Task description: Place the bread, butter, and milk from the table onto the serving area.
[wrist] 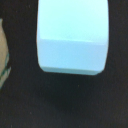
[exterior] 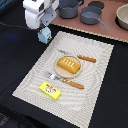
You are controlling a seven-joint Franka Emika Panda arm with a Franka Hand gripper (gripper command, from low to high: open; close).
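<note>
Beneath the gripper (exterior: 45, 31), whose fingers are open, the milk (exterior: 46, 35) sits just off the serving area (exterior: 100, 75) corner, so the mat lies toward the exterior view's right.

This looks like a dining or kitchen setting, laid out for a meal. A dark bench (exterior: 107, 95) carries a pale striped placemat (exterior: 95, 75) set like a place at table: a round tan plate (exterior: 59, 71) with a bread loaf (exterior: 68, 64) on it, orange-handled cutlery (exterior: 73, 84) on either side, and a yellow butter pack (exterior: 50, 90) near one corner. Beyond the mat, a reddish-brown board (exterior: 107, 31) holds grey cooking pots (exterior: 91, 15), and part of a pale bowl (exterior: 123, 16) shows at the exterior view's right edge.
</note>
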